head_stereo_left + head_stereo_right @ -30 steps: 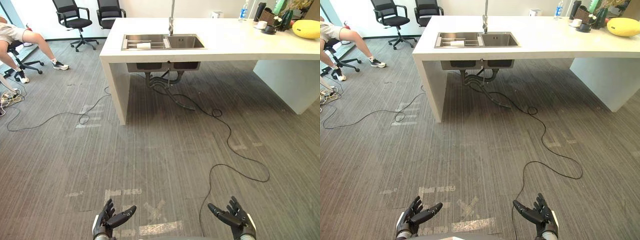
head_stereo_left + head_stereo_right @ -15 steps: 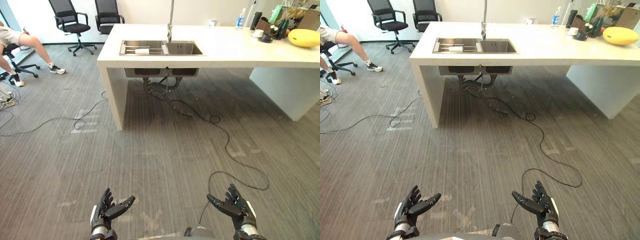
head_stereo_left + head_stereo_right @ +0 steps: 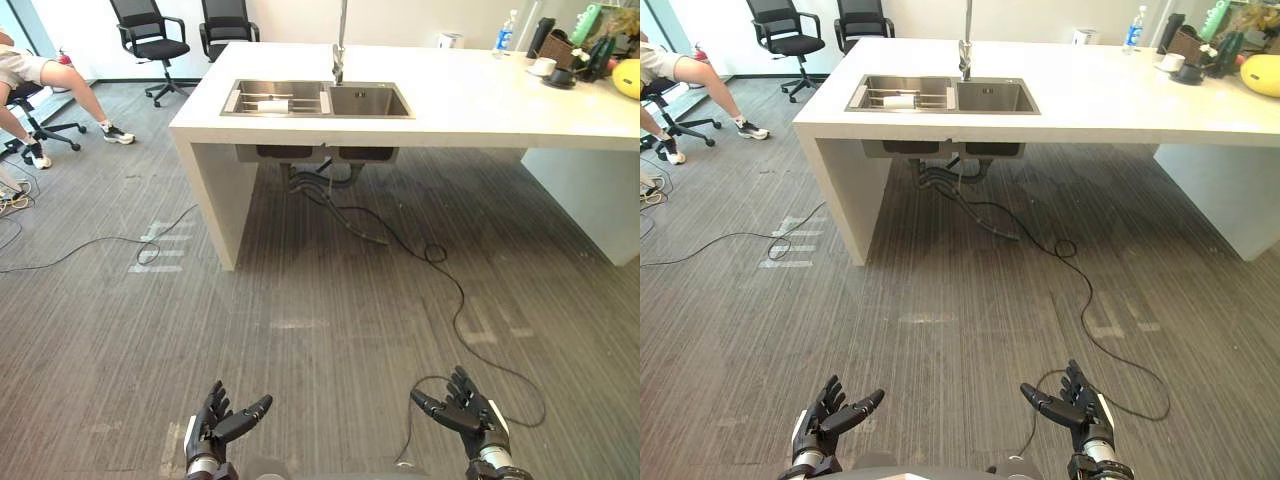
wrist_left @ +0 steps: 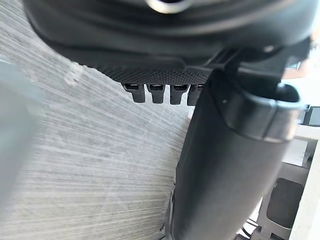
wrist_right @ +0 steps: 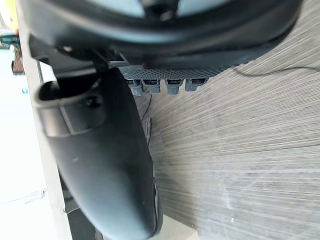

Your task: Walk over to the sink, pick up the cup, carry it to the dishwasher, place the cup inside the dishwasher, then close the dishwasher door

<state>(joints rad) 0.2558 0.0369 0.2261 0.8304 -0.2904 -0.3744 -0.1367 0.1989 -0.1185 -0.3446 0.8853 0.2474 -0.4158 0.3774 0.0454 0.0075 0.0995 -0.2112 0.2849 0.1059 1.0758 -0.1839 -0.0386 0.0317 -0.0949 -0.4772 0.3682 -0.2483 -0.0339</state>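
Where the counter ends, open floor lies ahead.
Left hand and right hand low, fingers spread, empty.

A: What sort of place is this?
B: An office with a kitchen corner: swivel chairs and grey carpet, and far ahead of the left hand a white counter with a steel sink.
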